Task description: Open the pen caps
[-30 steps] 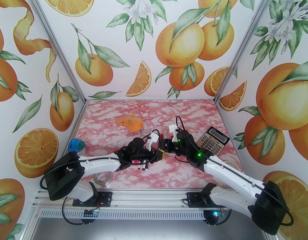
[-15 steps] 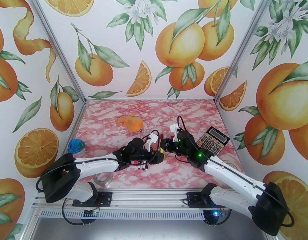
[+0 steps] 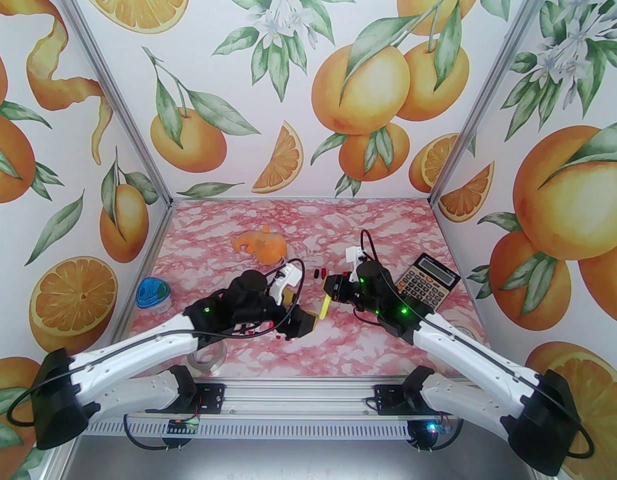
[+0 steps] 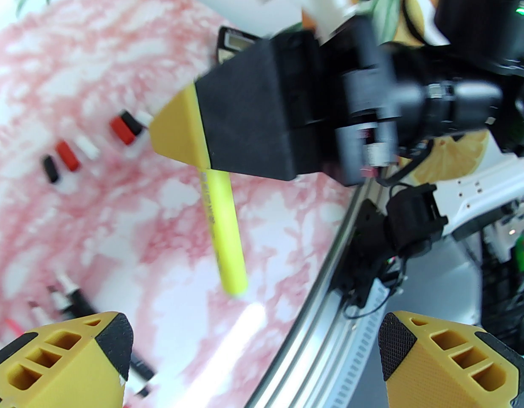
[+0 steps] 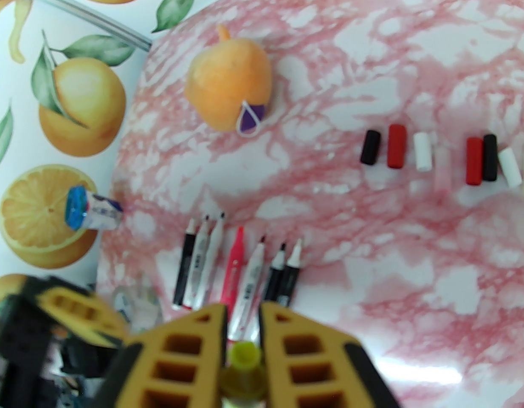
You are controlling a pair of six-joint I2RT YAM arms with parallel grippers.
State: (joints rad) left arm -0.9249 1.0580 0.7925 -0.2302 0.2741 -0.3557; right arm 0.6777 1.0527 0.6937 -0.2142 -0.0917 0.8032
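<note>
the right pincer [image 5: 243, 313] is seen clamped on a yellow pen [image 4: 224, 232], held above the table [image 3: 388, 228]. the left pincer [image 4: 253, 334] is found spread wide and empty. the pen caps [image 5: 397, 146] are laid in a row at centre, on the far side of the uncapped pens [image 5: 238, 266].

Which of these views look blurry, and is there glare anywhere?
Left wrist view: the right gripper and its slim yellow plastic pen are blurred, with a glare streak on the pink marbled table. Right wrist view: soft throughout. Top view: sharp, evenly lit.
</note>
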